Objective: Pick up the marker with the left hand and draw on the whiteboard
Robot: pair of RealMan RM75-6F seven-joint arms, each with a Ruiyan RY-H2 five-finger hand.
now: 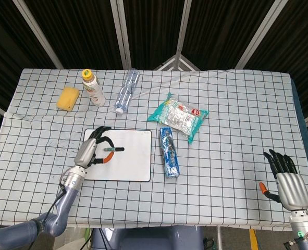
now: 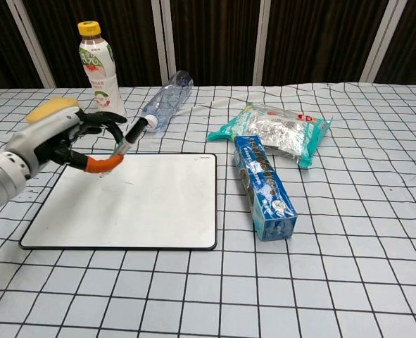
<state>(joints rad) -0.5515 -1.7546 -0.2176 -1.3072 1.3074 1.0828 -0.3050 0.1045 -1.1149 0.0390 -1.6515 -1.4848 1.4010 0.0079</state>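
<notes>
My left hand point(image 1: 89, 150) point(image 2: 61, 139) hovers over the left part of the whiteboard point(image 1: 133, 164) point(image 2: 158, 204) and pinches the marker point(image 1: 112, 149) point(image 2: 125, 143). The marker has a black cap end pointing away from the hand and is raised above the board, tilted. The whiteboard is white with a black rim and lies flat on the checked cloth. My right hand point(image 1: 286, 180) rests open at the near right edge of the table, holding nothing; the chest view does not show it.
A blue snack pack point(image 1: 169, 151) point(image 2: 263, 185) lies just right of the board. A teal foil bag point(image 1: 179, 116) point(image 2: 278, 131), a lying clear bottle point(image 1: 126, 90) point(image 2: 167, 100), an upright drink bottle point(image 1: 93, 87) point(image 2: 100, 72) and a yellow sponge point(image 1: 68, 98) point(image 2: 46, 108) sit further back.
</notes>
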